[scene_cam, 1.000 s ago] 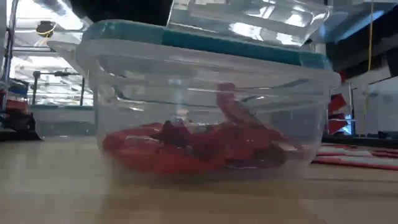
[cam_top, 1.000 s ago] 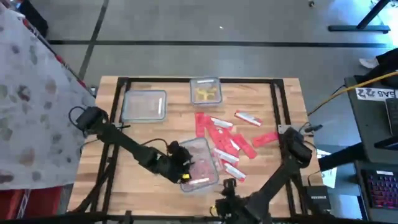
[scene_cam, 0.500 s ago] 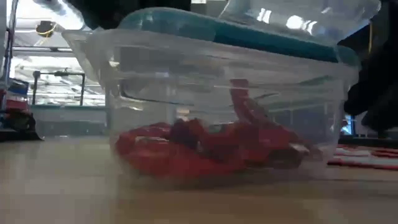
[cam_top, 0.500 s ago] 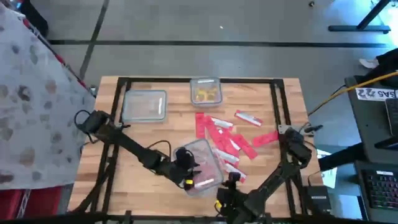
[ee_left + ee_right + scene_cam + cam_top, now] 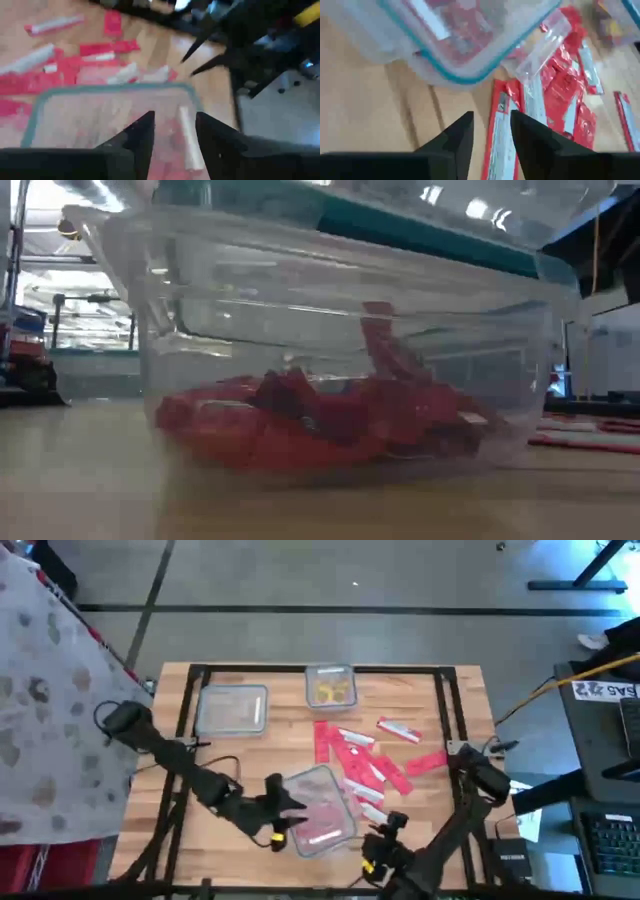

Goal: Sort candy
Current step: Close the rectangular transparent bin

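Observation:
A clear tub (image 5: 340, 790) with a teal rim (image 5: 105, 88) stands on the wooden table near its front edge, with red candy packets (image 5: 320, 420) piled in it. More red packets (image 5: 362, 768) lie loose on the table to the tub's right and beyond it. My left gripper (image 5: 288, 803) hovers open at the tub's left side, fingers apart over the rim (image 5: 174, 122). My right gripper (image 5: 383, 830) stands open just right of the tub, above a loose packet (image 5: 500, 135).
An empty clear tub (image 5: 232, 708) sits at the far left. A small tub with yellow pieces (image 5: 330, 688) stands at the far middle. A black frame runs around the table top. Bare wood lies between the near tub and the far tubs.
My left gripper has risen and drawn back from the tub toward the table's left near corner, staying open. The tub has turned a little on the table. My right gripper has rolled at the wrist and shifted slightly toward the table's far side.

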Available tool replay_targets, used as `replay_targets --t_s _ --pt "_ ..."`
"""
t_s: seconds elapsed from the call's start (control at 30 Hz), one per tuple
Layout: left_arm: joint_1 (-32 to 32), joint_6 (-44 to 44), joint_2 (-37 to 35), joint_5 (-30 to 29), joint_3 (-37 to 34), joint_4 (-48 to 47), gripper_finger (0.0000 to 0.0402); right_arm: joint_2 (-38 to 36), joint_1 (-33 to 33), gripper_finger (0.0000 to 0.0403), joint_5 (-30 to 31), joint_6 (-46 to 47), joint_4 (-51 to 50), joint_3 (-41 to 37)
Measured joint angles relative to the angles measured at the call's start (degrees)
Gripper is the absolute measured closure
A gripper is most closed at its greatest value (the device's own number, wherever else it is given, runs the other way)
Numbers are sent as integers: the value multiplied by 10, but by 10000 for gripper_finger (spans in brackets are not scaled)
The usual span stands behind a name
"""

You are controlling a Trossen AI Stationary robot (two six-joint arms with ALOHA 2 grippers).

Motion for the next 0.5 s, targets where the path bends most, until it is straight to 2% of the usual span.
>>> replay_targets --t_s 0.07,0.13,0.23,0.33,0.4,0.5 --pt "-23 -20 -14 -12 0 -35 273 0 -18 286 -1 21 2 -13" --pt "-47 -57 -23 -22 0 -84 273 0 -32 286 0 0 25 -21" --pt "-81 -140 -25 -53 0 -155 273 0 -44 286 -6 -119 127 -25" --pt "-106 -233 -20 -67 0 -229 273 0 -43 286 -48 -253 206 -22" --pt "-119 -287 -18 -76 0 -267 273 0 -41 286 -52 -270 204 -21" --pt "-133 -338 -17 -88 -1 -297 273 -1 -39 286 -55 -245 164 -12"
